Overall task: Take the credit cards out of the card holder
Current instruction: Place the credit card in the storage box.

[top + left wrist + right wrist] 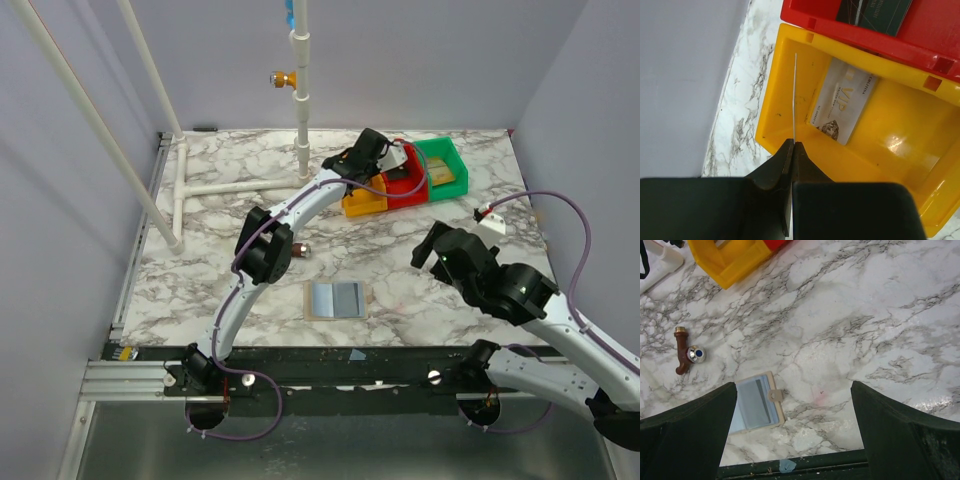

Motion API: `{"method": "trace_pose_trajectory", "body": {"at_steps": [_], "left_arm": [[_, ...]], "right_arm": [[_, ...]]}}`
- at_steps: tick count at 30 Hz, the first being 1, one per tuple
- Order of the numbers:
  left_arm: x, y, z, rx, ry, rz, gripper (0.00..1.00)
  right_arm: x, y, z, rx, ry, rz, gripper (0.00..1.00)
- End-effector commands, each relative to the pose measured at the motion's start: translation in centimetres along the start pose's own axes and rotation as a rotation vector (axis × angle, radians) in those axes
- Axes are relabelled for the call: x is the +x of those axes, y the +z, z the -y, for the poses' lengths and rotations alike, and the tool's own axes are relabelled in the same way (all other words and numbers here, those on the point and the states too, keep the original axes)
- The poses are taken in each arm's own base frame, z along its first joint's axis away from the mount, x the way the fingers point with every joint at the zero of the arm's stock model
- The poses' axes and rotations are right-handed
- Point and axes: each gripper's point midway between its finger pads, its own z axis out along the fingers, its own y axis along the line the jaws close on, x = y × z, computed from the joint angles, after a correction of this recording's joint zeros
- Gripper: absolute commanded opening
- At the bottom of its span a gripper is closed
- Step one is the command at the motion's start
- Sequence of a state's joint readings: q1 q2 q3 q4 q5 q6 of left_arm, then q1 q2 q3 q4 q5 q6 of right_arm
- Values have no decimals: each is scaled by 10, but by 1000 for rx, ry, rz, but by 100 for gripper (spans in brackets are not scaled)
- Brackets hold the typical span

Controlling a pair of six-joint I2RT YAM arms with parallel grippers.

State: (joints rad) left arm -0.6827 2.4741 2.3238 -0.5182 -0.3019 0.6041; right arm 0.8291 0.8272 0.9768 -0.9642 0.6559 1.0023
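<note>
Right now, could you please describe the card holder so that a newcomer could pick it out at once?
Look at the marble table, near its front edge, about midway across. The card holder lies flat there. It is the only grey-blue rectangle with a tan border; the yellow bin far behind is bright plastic.

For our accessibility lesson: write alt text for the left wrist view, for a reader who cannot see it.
The left pincer, shut, holds a thin card edge-on over a yellow bin containing a white VIP card. A red bin beyond holds a dark green card.
</note>
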Motion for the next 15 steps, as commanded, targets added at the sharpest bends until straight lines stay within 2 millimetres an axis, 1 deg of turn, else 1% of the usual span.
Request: {"method": "trace_pose_trajectory", "body": {"at_steps": [1,8,15], "left_arm": [[3,10,-2,16,-24,10,0],[14,20,-2,18,-38,-5,0],[18,26,-1,18,-59,-7,0]], "right_arm": [[-7,1,-4,-5,5,27,100],[-5,4,-8,-13,-4,20,100],[-3,6,-11,-20,-12,16,100]]}}
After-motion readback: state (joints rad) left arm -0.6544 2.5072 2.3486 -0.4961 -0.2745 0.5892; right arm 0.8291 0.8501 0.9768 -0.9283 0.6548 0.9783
